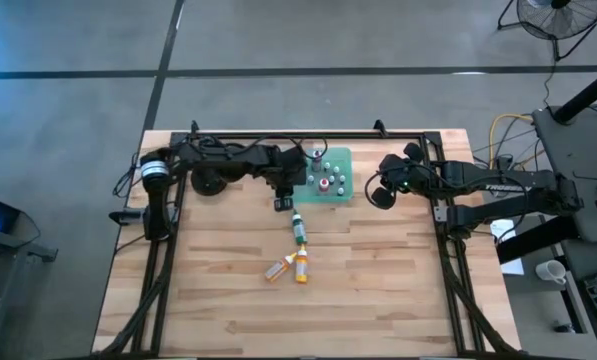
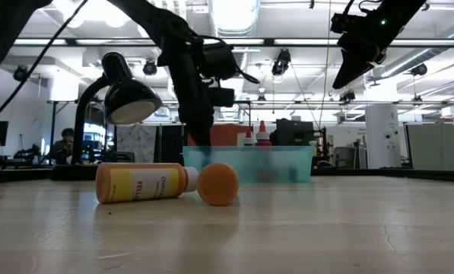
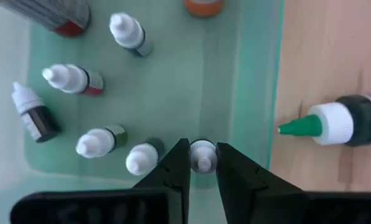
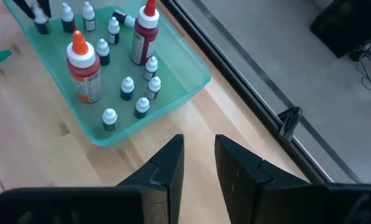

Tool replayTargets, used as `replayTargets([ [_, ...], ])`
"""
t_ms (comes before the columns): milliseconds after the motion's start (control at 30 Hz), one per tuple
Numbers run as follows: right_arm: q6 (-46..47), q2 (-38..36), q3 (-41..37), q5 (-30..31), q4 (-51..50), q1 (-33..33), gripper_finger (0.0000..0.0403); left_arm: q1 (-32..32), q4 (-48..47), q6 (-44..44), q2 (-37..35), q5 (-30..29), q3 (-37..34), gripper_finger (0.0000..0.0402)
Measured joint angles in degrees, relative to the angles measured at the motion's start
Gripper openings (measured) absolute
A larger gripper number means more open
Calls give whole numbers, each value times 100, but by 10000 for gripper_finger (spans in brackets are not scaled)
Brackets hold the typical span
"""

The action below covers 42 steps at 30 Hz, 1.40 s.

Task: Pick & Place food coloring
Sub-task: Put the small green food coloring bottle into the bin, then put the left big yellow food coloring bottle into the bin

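A translucent green tray (image 1: 340,160) holds several small white-capped dropper bottles (image 3: 95,142) and two taller red-orange bottles (image 4: 82,65). My left gripper (image 3: 202,163) points down into the tray's near edge, slightly open over one small bottle (image 3: 202,152). A green bottle (image 1: 298,228) lies on its side on the wood just outside the tray. A yellow bottle (image 2: 139,183) and an orange one (image 2: 217,184) lie nearer the table's middle. My right gripper (image 4: 199,155) hovers slightly open, raised, right of the tray. My left gripper has its two fingertips slightly apart at the small bottle's white cap (image 3: 202,149), coming from above and pointing down. The bottle stands upright just inside the tray's near wall. Whether its base is on the tray floor is hidden under the cap.
A black desk lamp (image 2: 128,95) stands at the table's far left. A dark frame rail (image 4: 235,68) runs along the far edge behind the tray. The near half of the wooden table (image 1: 298,320) shows bare planks.
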Motion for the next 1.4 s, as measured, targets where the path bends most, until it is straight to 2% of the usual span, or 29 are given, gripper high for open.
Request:
replayTargets([
  [633, -16, 0, 0, 20, 128, -2, 82, 24, -270, -164, 137, -57, -11, 48],
  [733, -30, 0, 0, 137, 138, -2, 82, 26, -382, -168, 136, -59, -11, 67],
  [933, -48, 0, 0, 188, 138, -2, 82, 17, -475, -221, -27, -282, 32, 129],
  [1133, -51, 0, 0, 188, 136, -2, 82, -19, -581, -73, -601, -341, 121, 169],
  [1233, -53, 0, 0, 188, 136, -2, 82, -66, -568, -77, -1009, -95, 166, 173],
  [1400, -53, 0, 0, 188, 134, 2, 82, -180, -773, -850, -1510, 965, 73, 172],
])
